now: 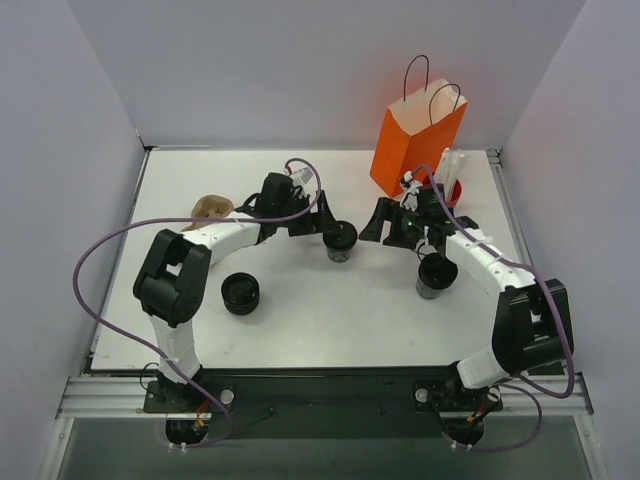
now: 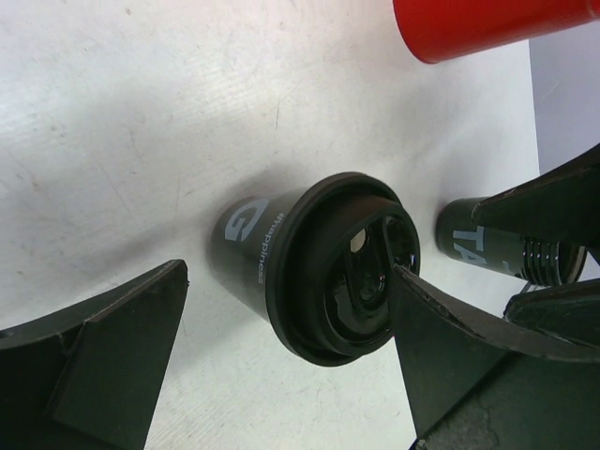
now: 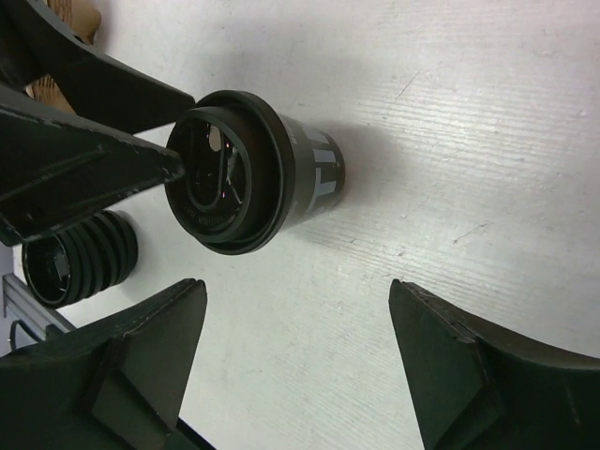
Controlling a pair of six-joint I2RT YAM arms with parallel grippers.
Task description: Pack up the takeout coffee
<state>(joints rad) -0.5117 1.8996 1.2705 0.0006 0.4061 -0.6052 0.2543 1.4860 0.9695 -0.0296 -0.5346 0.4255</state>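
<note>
The takeout coffee stands upright near the middle of the white table, a dark cup with pale lettering on its side and a black lid pressed on. The left gripper straddles it with its jaws spread wide. In the left wrist view one finger stands clear of the cup wall, while the other finger's tip sits right at the lid's rim (whether it touches, I cannot tell). The right gripper faces the same cup from the other side, also spread, with only bare table between its fingers and the cup just beyond their tips. A second dark cup stands to the right, beside the right forearm and well apart from the first. The orange paper bag stands upright at the far right of the table, its handles up, and the red cup of white straws sits just beside it. A low ribbed black stack rests near the left arm, and something brown and crumpled lies behind that arm.
</note>
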